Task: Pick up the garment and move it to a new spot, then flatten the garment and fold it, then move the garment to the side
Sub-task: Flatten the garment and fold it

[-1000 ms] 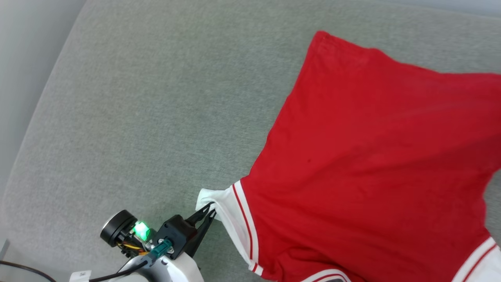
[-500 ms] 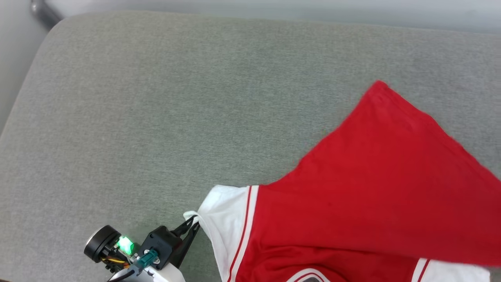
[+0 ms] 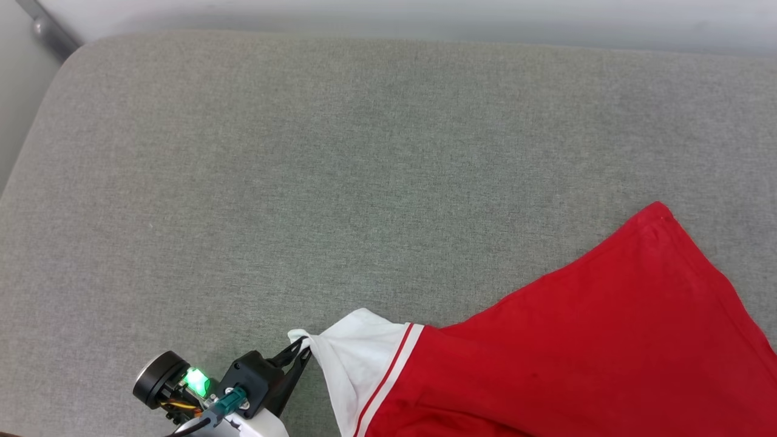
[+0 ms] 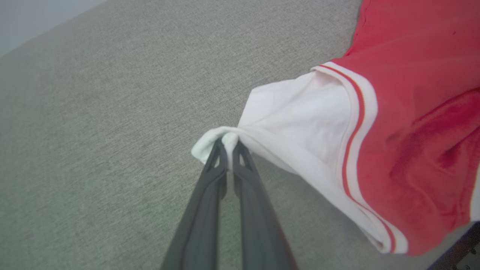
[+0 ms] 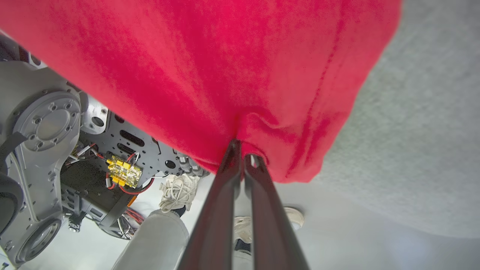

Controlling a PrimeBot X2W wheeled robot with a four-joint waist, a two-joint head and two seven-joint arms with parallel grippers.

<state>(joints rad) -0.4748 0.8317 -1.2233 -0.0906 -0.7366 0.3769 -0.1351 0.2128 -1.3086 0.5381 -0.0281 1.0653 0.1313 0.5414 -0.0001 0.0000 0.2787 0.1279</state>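
The garment (image 3: 576,352) is a red shirt with white sleeves and red-and-white trim, lying at the lower right of the grey cushion (image 3: 303,182). My left gripper (image 3: 303,351) is shut on the tip of its white sleeve (image 3: 352,352) near the bottom edge. In the left wrist view that gripper (image 4: 229,144) pinches a bunched bit of sleeve (image 4: 300,123), the red body (image 4: 420,112) stretching off to the right. In the right wrist view my right gripper (image 5: 242,148) is shut on a fold of the garment's red cloth (image 5: 210,67), which hangs over the cushion's edge.
The grey cushion spreads wide to the left and far side, ending at a pale wall at the top. In the right wrist view the robot's grey base (image 5: 48,127) with wiring stands at the left, and a person's leg and shoe (image 5: 165,232) are on the floor below.
The head camera has shifted. Both grippers keep their hold, and the garment has slid toward the near edge, its far red corner now much lower in view.
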